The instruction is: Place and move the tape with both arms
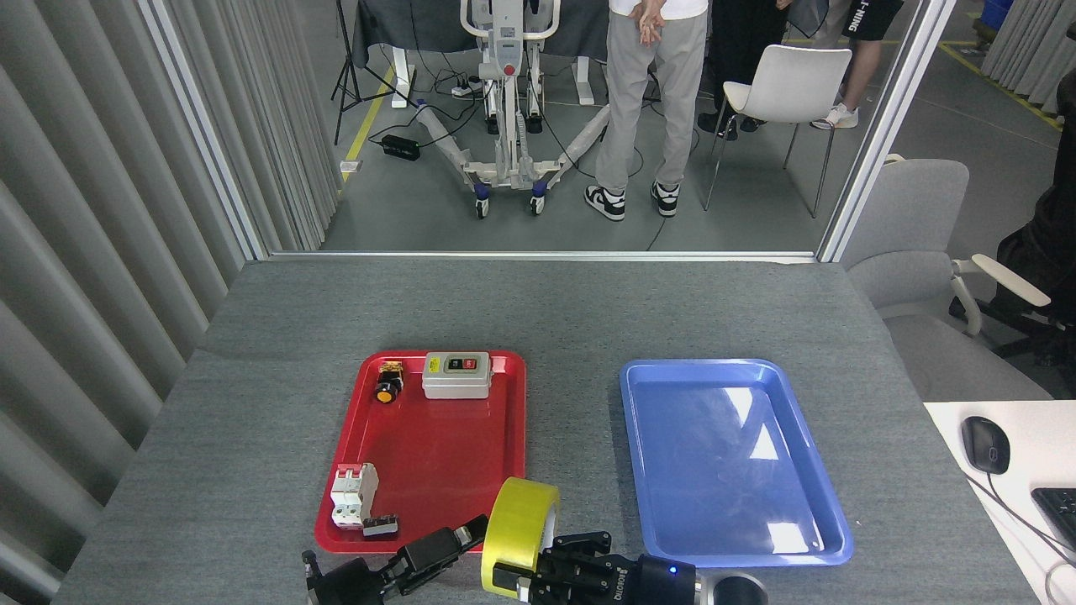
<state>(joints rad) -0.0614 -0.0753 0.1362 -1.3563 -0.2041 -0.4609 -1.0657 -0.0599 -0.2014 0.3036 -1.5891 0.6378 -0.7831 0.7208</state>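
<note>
White "ROBOTIQ" lettering, seen upside down, stood on black body of right gripper point(551, 570). Partial white letters "-NING" showed on black shorts of person point(870, 17) at top right. Label on grey switch box point(456, 374) in red tray point(437, 454) was too small to read.

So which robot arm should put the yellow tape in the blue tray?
Probably the right. The right gripper is against the tape and lies on the blue tray's side. The left gripper is on the red tray's side, farther away.
</note>
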